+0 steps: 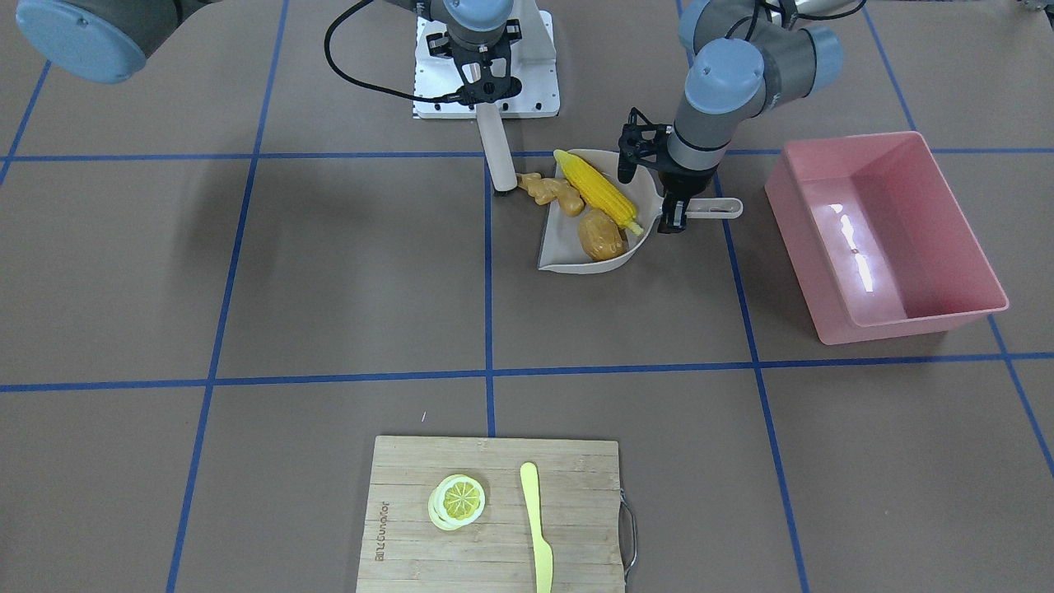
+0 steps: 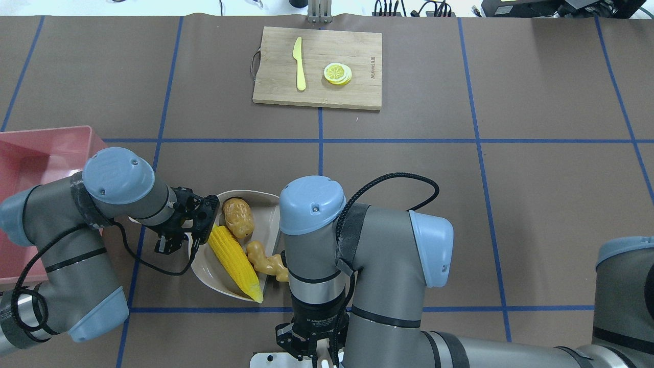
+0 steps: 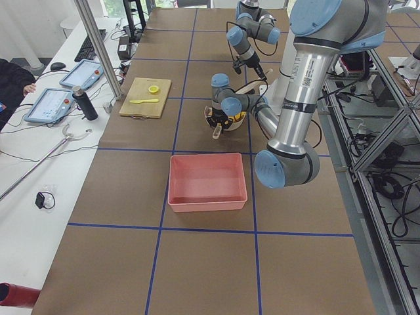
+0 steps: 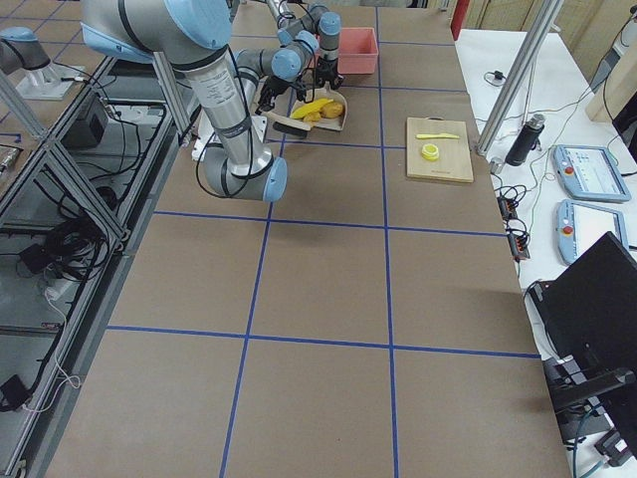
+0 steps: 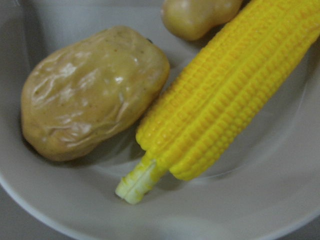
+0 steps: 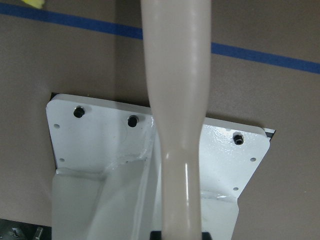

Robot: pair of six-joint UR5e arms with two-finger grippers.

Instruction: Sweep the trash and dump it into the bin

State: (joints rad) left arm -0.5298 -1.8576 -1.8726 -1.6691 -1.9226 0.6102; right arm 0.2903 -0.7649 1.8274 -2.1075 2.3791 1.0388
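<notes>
Left gripper (image 1: pixel 673 216): fingers pinched on the handle of the beige dustpan (image 1: pixel 568 251), right where handle meets pan. Pan down on the table (image 1: pixel 329 288), open side facing the brush (image 1: pixel 496 148).

Right gripper (image 1: pixel 486 97): pressed tight onto the top of the cream brush handle, no gap visible. Same in the right wrist view, with the handle running straight out from the jaws. Brush tilted, dark head on the table, touching the end of the ginger root (image 1: pixel 550 191).

Trash:
- corn cob (image 1: pixel 597 191) lying diagonally inside the pan
- potato (image 1: pixel 599 235) in the pan just beside the cob's pale stem end
- ginger root straddling the pan's open lip, part in and part on the table

Bin (image 1: pixel 930 231): pink tub on the table past the handle end, on the robot's left, apart from the pan.

Surface: brown covering with a blue tape grid. Wooden cutting board (image 1: pixel 412 494) at the operators' edge, carrying a lemon slice (image 1: pixel 457 500) and a pale yellow knife (image 1: pixel 535 527), apart from each other. White mounting plate (image 1: pixel 428 74) under the right gripper.

Room: white desk along the operators' side with two tablets (image 3: pixel 56 98) and a dark bottle (image 3: pixel 82 102), plus a laptop (image 4: pixel 587 299) further down. Dark sleeve (image 3: pixel 10 79) at the frame edge.
</notes>
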